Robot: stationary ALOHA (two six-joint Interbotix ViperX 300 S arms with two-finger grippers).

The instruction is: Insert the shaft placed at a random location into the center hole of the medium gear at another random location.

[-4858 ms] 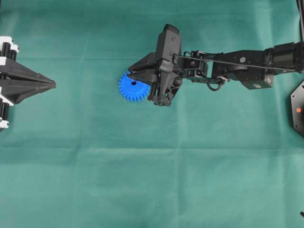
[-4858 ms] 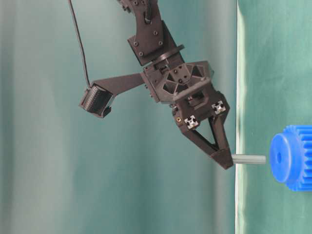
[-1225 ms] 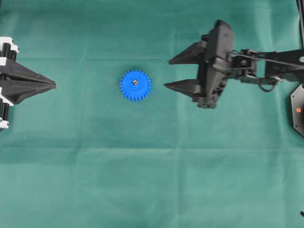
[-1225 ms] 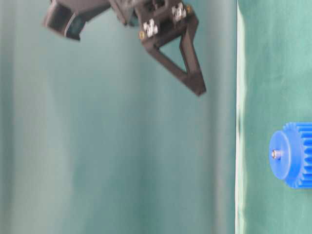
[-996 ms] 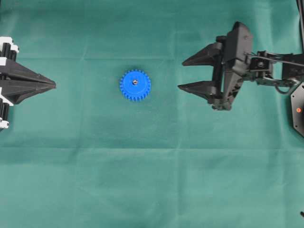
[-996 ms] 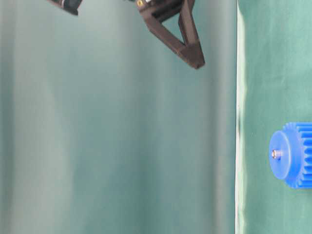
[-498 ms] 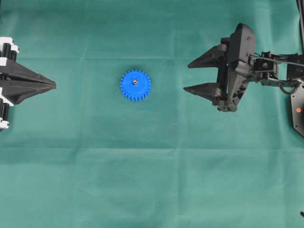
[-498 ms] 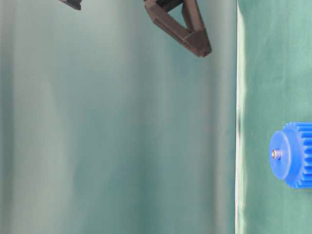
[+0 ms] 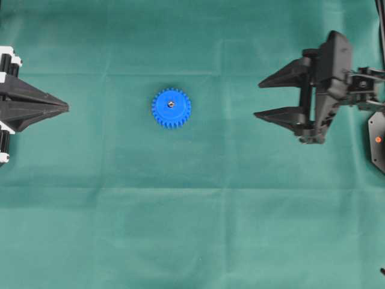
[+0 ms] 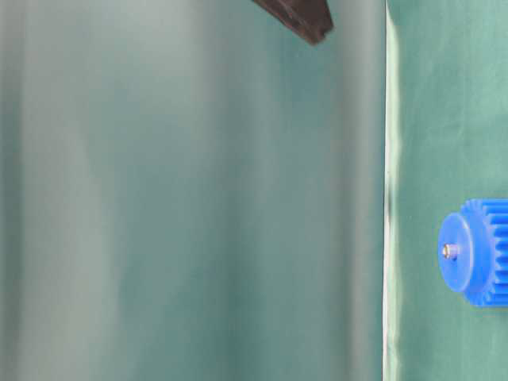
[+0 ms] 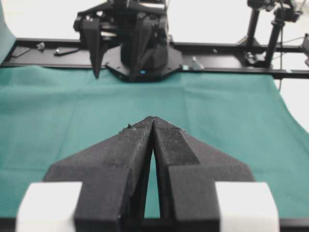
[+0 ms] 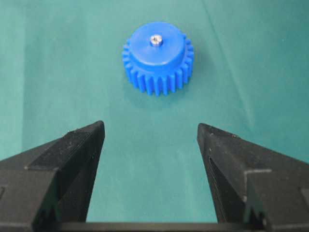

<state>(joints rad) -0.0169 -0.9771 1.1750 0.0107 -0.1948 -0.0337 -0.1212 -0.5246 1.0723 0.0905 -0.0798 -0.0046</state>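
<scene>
The medium gear (image 9: 171, 108) lies flat on the worktop (image 9: 192, 229), which is covered by a green cloth, and serves as the landmark. The shaft (image 9: 171, 103) stands in the center hole, its silvery tip just showing above the raised hub. On every side of the gear the cloth is bare. Well to the right of the gear, the right gripper (image 9: 258, 99) hangs with its jaws released and spread wide, holding nothing, tips pointing toward the gear. Well to the left of the gear, the left gripper (image 9: 67, 108) sits at the cloth's edge with its jaws clenched together on nothing. Faint fold lines cross the cloth below the gear. A green backdrop (image 10: 190, 206) rises behind the worktop.
</scene>
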